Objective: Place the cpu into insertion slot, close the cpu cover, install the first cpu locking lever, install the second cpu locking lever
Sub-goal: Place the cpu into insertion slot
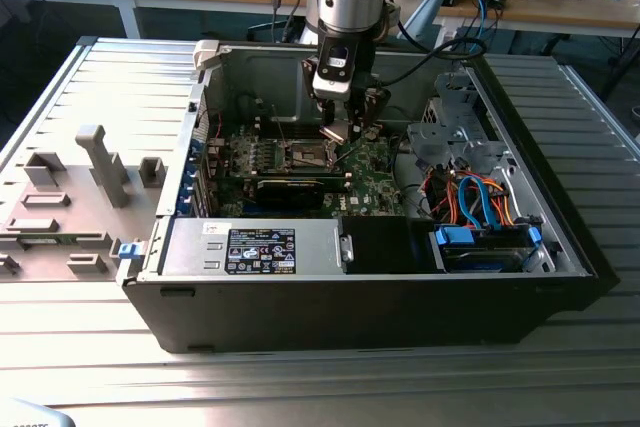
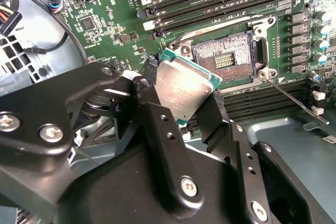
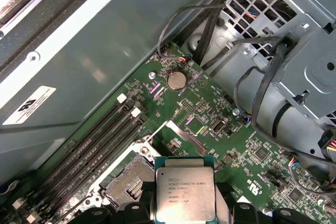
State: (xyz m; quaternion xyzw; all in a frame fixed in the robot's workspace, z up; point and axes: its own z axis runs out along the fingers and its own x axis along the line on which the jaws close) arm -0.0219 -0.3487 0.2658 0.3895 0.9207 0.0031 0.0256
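Jaws narrow, tight on opposite edges of the chip (image 2: 186, 80), aslant, close by the bare socket (image 2: 223, 56).

Brushed-metal cpu (image 2: 184, 85) between matt black fingers (image 2: 157, 129)

The cpu wears a dull, brushed silvery metal lid; the fingers are matt black metal with shiny screw heads. The insertion slot (image 2: 224, 55) has a bright metal rim amid glossy green circuit board (image 2: 105, 3), and the ribbed tabletop (image 1: 300, 387) is satin grey metal.
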